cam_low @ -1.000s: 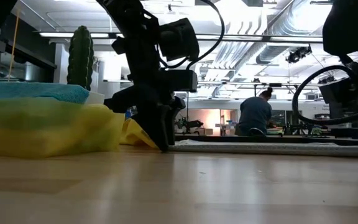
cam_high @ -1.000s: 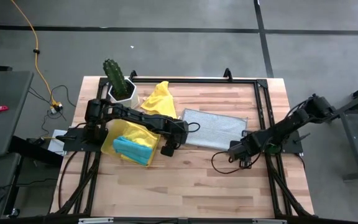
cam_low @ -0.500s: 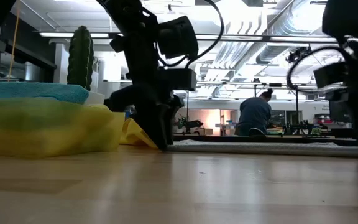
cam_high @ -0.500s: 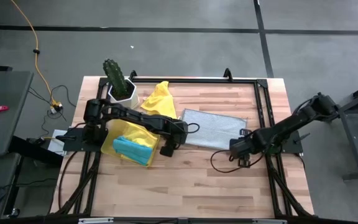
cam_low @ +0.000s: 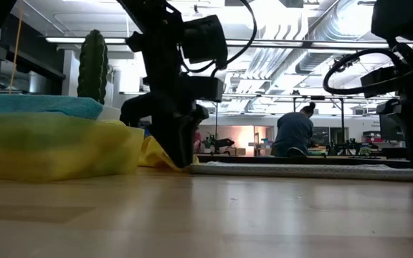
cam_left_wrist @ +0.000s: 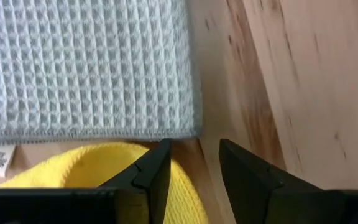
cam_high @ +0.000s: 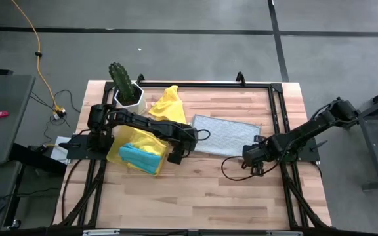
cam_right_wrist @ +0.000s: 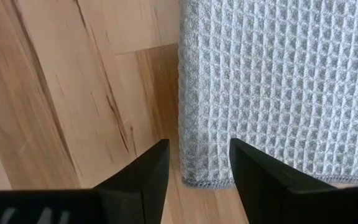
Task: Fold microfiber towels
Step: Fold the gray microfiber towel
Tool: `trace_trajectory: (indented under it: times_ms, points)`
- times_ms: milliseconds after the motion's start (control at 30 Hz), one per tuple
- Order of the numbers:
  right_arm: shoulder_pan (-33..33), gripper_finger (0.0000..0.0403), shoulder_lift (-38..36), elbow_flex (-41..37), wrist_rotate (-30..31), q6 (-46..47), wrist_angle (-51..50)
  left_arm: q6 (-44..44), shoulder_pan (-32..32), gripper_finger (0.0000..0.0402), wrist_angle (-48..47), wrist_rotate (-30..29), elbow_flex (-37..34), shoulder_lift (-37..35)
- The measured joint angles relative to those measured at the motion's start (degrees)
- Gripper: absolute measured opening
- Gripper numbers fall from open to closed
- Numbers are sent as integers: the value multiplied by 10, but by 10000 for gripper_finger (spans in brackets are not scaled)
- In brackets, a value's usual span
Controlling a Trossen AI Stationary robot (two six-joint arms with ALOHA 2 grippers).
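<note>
Since a second ago the right arm's elbow has been drawn slightly toward the right edge, while the grey towel has kept its place, spread flat in the middle of the counter. The right pincer is lowered just off the towel's near right corner, its fingers parted with nothing between them; in the right wrist view the towel's hemmed corner lies just past the fingertips. The left pincer is set at the towel's near left corner, fingers likewise apart and empty, over the edge of a yellow towel.

The turquoise towel rests on yellow towels at the left, mostly in plain view from above. Another yellow towel is bunched beside the potted cactus. In the low view the grey towel shows only as a thin strip, and a person is seen far behind.
</note>
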Motion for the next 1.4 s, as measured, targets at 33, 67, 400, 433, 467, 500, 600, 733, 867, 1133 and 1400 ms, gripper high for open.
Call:
trace_trajectory:
  times_ms: [33, 67, 400, 433, 467, 500, 600, 733, 867, 1133, 1400]
  points:
    - [0, 161, 0, 0, 0, 0, 0, 0, -1, 126, 4, 0, 0, 0]
    - [0, 161, 0, 0, 0, 0, 0, 0, -2, 126, 9, -1, 0, 0]
    - [0, 161, 0, 0, -2, 0, 4, 12, -3, 126, 36, 2, 0, -13]
    - [0, 161, 0, 0, -2, 0, 4, 17, -3, 126, 37, 8, 1, -13]
    - [0, 161, 0, 0, -2, 0, 4, 20, -3, 126, 40, 13, 1, -11]
    - [0, 161, 0, 0, -2, 0, 6, 19, -4, 126, 45, 19, 1, -9]
    - [0, 161, 0, 0, -2, 0, 6, 20, -5, 126, 58, 24, 1, -3]
    - [0, 161, 0, 0, -2, 0, 8, 19, -7, 126, 52, 25, 0, 21]
    - [0, 161, 0, 0, -2, 0, 9, 9, -8, 126, 44, 25, 3, 29]
    - [0, 161, -1, 21, -13, -19, -3, -6, -11, 126, 46, 12, 2, 30]
    - [18, 160, -2, 16, -14, -42, 8, -6, -10, 126, 46, 11, 2, 31]
